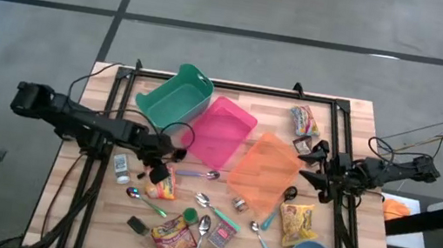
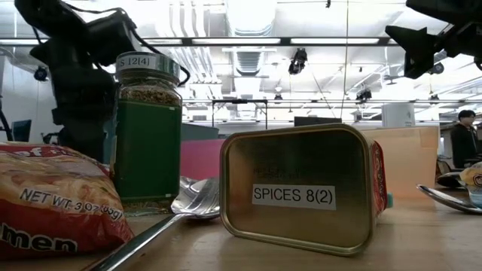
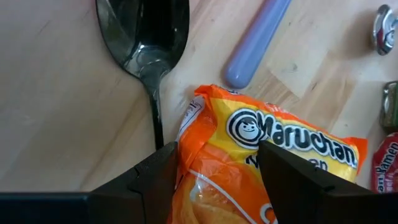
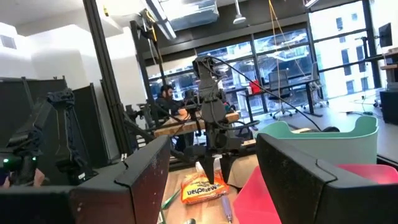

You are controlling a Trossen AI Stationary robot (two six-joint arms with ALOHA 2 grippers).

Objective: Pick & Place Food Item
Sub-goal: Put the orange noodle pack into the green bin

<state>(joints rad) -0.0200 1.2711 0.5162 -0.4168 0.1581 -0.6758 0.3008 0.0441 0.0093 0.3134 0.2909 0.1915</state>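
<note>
on the wooden table [image 1: 363, 119], left claw [image 3: 214, 162] straddles the orange noodle packet [image 3: 273, 168], unclosed.

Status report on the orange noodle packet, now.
Left gripper open, straddling the orange noodle packet, not closed. Right gripper open, raised beside the orange bin. Dark spoon lies against the packet.

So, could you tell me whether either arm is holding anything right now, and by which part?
Nothing is held. The left gripper hovers with open jaws over one end of the orange noodle packet; the right gripper waits, empty.
</note>
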